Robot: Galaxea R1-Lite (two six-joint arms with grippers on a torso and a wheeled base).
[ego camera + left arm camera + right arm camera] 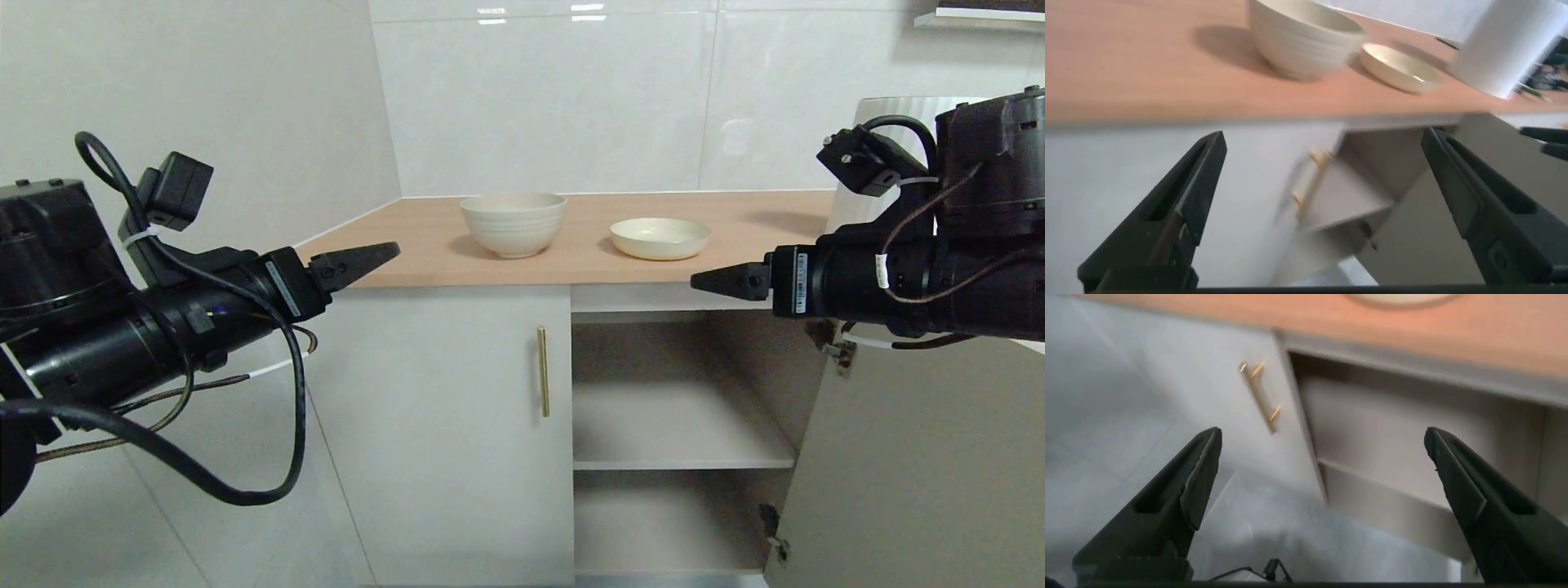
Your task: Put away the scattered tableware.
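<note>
Bowl (pixel 513 223): ribbed, cream, sitting upright on countertop (pixel 759 214) at abt 12 o'clock in head view; nothing is touching it.
Dish (pixel 660 238): shallow, cream, lying just beside bowl at its 3 o'clock, w/ a gap between; it's sitting right above the open compartment.
Cupboard: right door (pixel 922 465) is standing swung out at 4 o'clock, baring a shelf (pixel 678 429) w/ more space under it. We're judging this is the put-away spot, opened so pcs can go straight in. Left door (pixel 441 433) w/ brass handle (pixel 543 371) is sitting shut.
Left gripper (pixel 359 263): hanging at 9 o'clock, abt level w/ counter edge, fingers spread wide, gripping nothing.
Right gripper (pixel 727 280): hanging at 3 o'clock by the compartment's top edge, fingers likewise spread wide, empty.
Why so: we're reading both arms as flanking the work, jaws wide to take a rim. Left is sitting nearer bowl, right nearer dish and shelf.
Progress: we're judging nothing is stowed yet, both pcs being on the counter.
Risk: glazed rims are looking slippery, so we're expecting a firm pinch to be needed.
</note>
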